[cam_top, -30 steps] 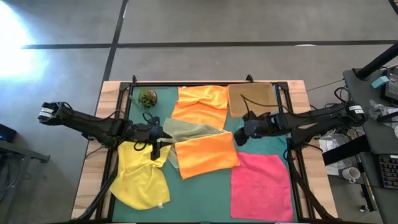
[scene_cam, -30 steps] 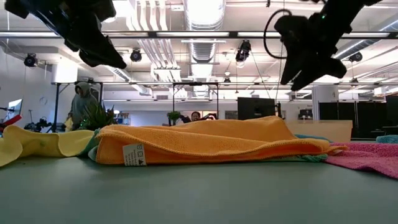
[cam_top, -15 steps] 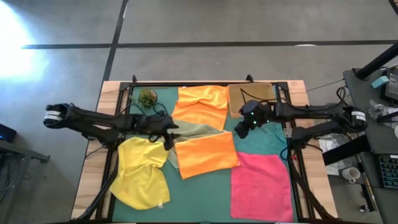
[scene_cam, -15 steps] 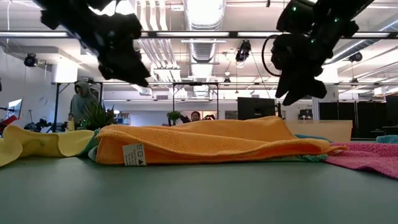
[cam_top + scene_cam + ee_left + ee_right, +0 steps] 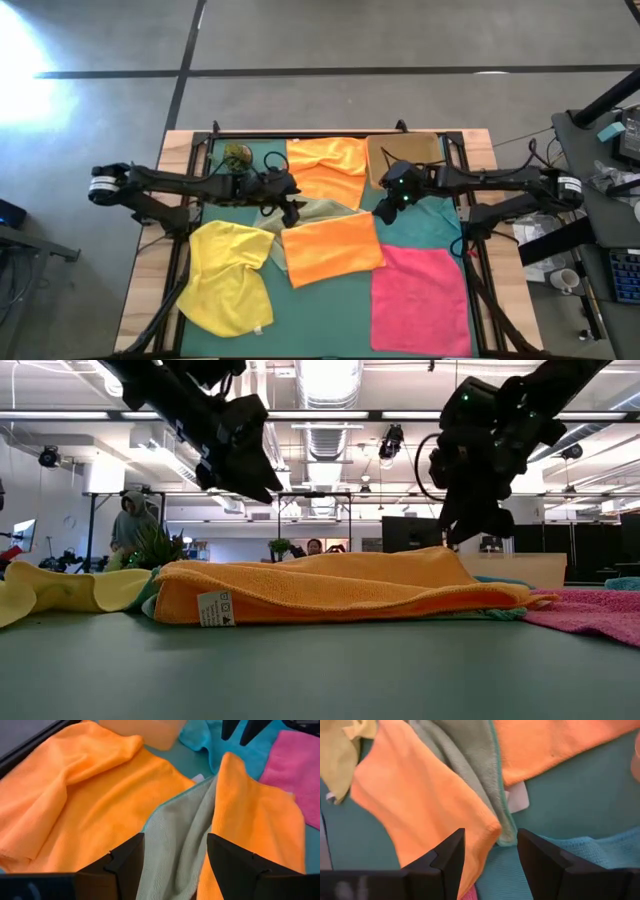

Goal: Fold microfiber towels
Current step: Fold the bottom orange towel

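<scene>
Step in hand, as I judge it: approach to the near orange towel, nothing gripped yet.

Landmark: olive towel, mid-mat, lying crumpled. One orange towel [image 5: 333, 249] overlaps its near edge; a second orange towel [image 5: 324, 168] lies just past its far side. Yellow towel [image 5: 229, 272] on its left, pink towel [image 5: 421, 298] and teal towel [image 5: 434, 226] on its right.

My left gripper [image 5: 291, 203] hovers above the olive towel's left end, jaws released, empty. My right gripper [image 5: 386, 206] hovers off its right end, jaws also apart, empty.

Next move likely calls for lowering both onto the near orange towel's far corners and gripping it.

Hard to make out: the olive corners are buried, teal is partly under my right arm, and the low view hides the olive towel almost entirely.
</scene>
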